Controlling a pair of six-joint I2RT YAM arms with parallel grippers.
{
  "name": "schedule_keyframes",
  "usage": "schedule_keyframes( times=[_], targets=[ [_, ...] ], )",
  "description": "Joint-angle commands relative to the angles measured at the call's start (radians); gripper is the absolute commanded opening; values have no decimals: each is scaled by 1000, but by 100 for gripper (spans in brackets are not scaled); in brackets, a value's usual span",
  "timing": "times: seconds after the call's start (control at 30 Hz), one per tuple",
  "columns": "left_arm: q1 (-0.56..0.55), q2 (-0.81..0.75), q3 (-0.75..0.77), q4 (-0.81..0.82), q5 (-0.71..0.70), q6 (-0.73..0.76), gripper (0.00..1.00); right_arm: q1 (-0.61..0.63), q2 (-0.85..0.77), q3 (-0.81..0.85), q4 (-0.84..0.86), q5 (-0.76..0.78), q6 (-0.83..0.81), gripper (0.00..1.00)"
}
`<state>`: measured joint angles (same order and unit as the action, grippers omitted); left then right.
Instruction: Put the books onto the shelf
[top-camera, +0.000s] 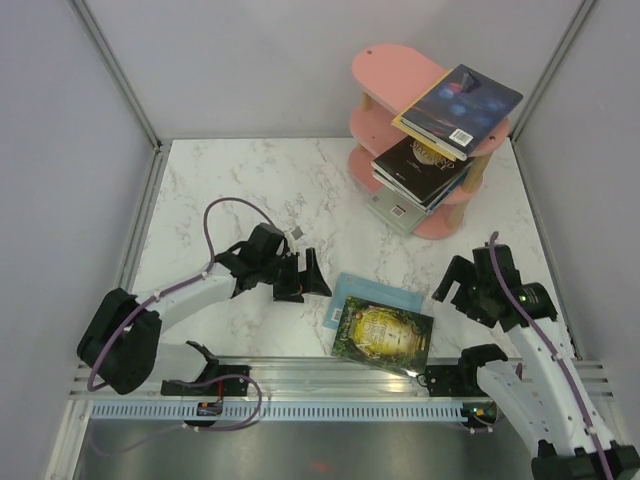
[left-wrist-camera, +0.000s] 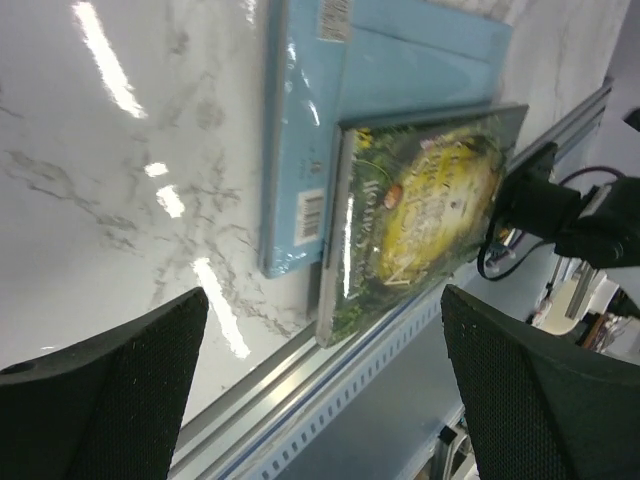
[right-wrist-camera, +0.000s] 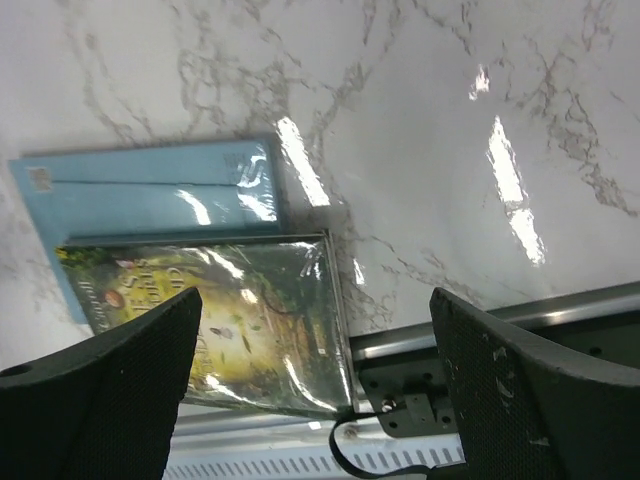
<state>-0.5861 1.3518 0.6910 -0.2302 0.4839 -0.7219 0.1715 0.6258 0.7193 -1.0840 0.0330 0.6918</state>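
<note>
The left fingers (left-wrist-camera: 100, 400) and right fingers (right-wrist-camera: 100, 390) both stand wide open, holding nothing. They sit either side of a green book (top-camera: 383, 330) that lies on a light blue book (top-camera: 385, 293) at the near edge of the surface (top-camera: 250, 180). The shelf (top-camera: 395, 65), far right, carries a dark blue book (top-camera: 465, 105) on top and a black book (top-camera: 420, 165) on the tier below.

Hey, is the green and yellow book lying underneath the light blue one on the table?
No, the green-yellow book lies on top of the light blue book, covering its near part.
</note>
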Motion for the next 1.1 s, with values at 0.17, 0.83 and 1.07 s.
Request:
schedule_keyframes(
  times=[0.17,0.83,1.07],
  targets=[
    [-181,-135,-27,-8,27,-62,100,-4,279,-17,64,-111,-20,98],
    [-290,27,-154,213,-19,-246,100,71,477,-314,312,-399,109,98],
    [-290,38,-136,226,-11,-251,100,174,554,-325,513,-443,268,97]
  ],
)
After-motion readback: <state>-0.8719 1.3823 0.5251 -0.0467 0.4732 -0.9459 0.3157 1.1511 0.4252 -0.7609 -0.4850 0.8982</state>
